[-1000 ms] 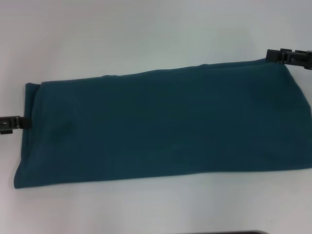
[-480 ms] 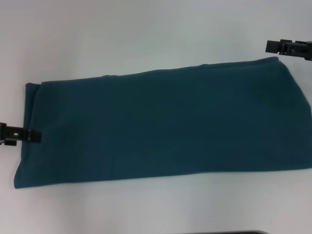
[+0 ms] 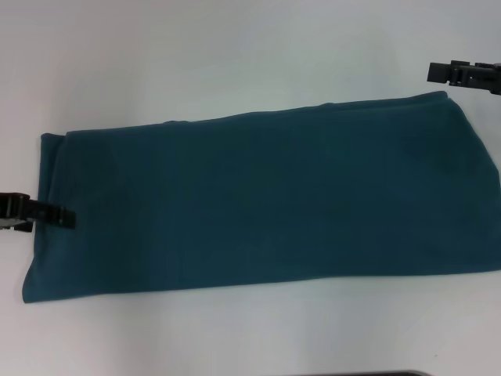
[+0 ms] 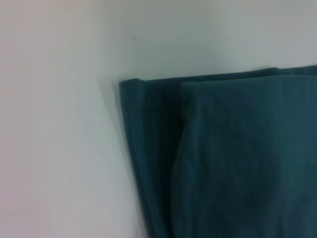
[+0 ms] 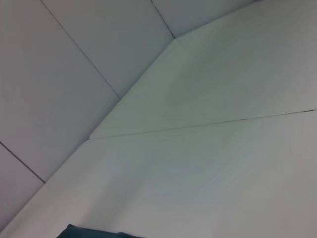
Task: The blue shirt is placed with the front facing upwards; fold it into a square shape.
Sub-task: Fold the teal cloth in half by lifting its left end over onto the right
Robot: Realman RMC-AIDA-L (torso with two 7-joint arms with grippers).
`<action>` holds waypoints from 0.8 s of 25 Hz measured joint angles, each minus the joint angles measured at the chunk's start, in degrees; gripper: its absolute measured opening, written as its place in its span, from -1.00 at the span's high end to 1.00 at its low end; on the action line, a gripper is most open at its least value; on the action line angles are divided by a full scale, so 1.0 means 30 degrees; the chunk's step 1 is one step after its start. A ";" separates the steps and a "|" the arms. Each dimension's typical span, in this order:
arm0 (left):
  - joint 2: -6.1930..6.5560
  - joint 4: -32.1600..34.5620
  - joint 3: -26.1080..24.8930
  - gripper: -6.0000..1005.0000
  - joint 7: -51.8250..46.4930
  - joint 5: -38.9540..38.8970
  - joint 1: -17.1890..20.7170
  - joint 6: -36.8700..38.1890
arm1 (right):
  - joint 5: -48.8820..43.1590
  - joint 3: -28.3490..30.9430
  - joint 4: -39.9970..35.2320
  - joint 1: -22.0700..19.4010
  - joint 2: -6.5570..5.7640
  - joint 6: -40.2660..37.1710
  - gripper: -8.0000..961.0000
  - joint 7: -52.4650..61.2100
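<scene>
The blue shirt (image 3: 266,200) lies folded into a long flat band across the white table (image 3: 235,55), plain side up, with no lettering or collar showing. My left gripper (image 3: 69,218) reaches in from the left, its tip over the shirt's left short edge. In the left wrist view the shirt's (image 4: 233,163) layered corner shows. My right gripper (image 3: 432,73) hovers just beyond the shirt's far right corner, apart from the cloth. Only a sliver of the shirt (image 5: 94,233) appears in the right wrist view.
Bare white tabletop surrounds the shirt on the far and near sides. A thin dark strip (image 3: 376,374) shows at the picture's near edge. The shirt's right end runs out of the head view. Grey wall panels (image 5: 59,74) stand behind the table.
My left gripper has slid right, from beside the shirt's left edge to over it. The right gripper drew back from the far right corner a second ago and has held still since.
</scene>
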 joint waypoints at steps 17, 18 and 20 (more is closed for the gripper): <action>-0.0168 -0.0259 0.0343 -0.74 -0.0805 0.1292 -0.0171 -0.0323 | -0.0002 0.0055 -0.0034 0.0107 -0.0106 0.0004 -0.91 0.0026; -0.0196 -0.0271 0.0393 -0.74 -0.0818 0.1310 -0.0186 -0.0318 | -0.0002 0.0057 -0.0033 0.0113 -0.0107 0.0003 -0.91 0.0027; -0.0249 -0.0270 0.0589 -0.74 -0.0837 0.1313 -0.0196 -0.0315 | -0.0002 0.0055 -0.0033 0.0116 -0.0119 0.0004 -0.91 0.0029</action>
